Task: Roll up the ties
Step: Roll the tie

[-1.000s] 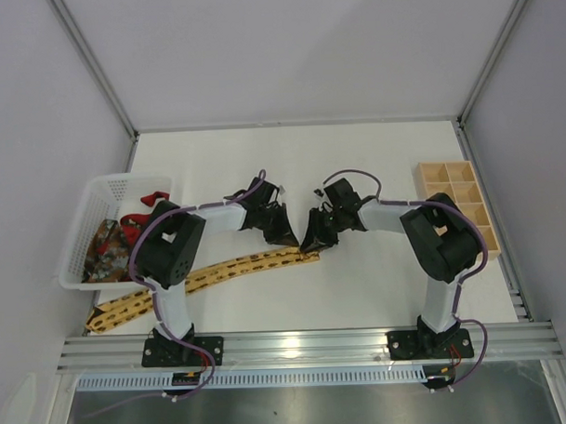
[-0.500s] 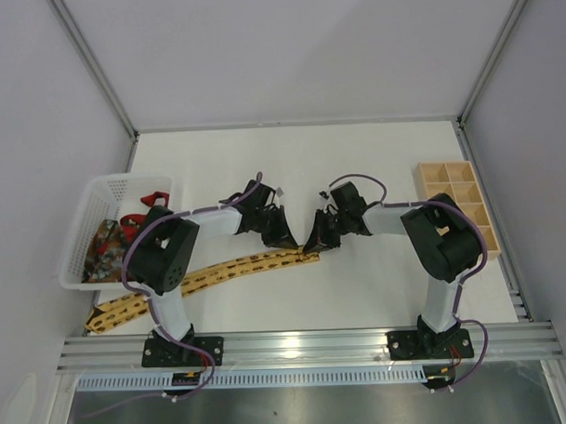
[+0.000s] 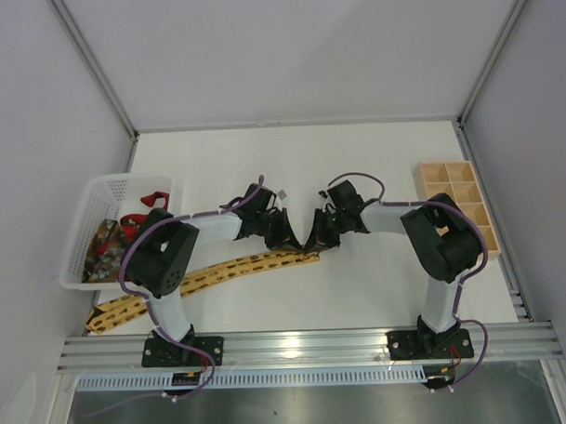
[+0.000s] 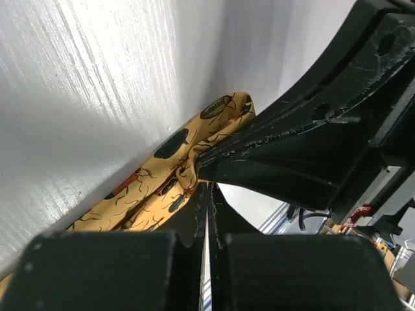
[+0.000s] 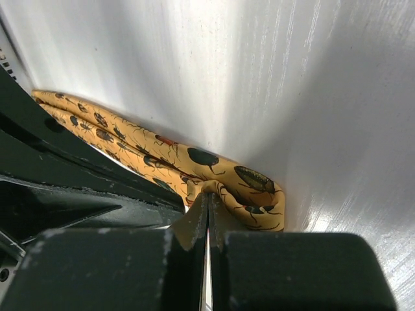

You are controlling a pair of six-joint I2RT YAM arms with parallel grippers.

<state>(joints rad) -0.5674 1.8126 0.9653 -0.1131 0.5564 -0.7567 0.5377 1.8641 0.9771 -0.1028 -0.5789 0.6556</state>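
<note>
The yellow tie [image 3: 220, 270] with dark beetle marks lies flat, running from the front left corner to the table's middle. At its right end both grippers meet tip to tip. My right gripper [image 3: 313, 243] [image 5: 209, 193] is shut, and the tie's folded end [image 5: 253, 188] is puckered into its tips. My left gripper [image 3: 288, 240] [image 4: 207, 189] is shut with its tips against the tie's edge [image 4: 162, 175]; no fabric shows between them. The red tie [image 3: 134, 219] and the dark patterned tie [image 3: 103, 251] lie in the white basket [image 3: 89, 193].
The white basket stands at the table's left edge, over the yellow tie's wide end. A wooden box [image 3: 420, 181] with several compartments stands at the right edge. Purple cables run along both arms. A metal rail borders the near edge.
My right gripper has closed on the yellow tie's end. Both grippers have drawn closer together over that end. The tie itself lies as before.
</note>
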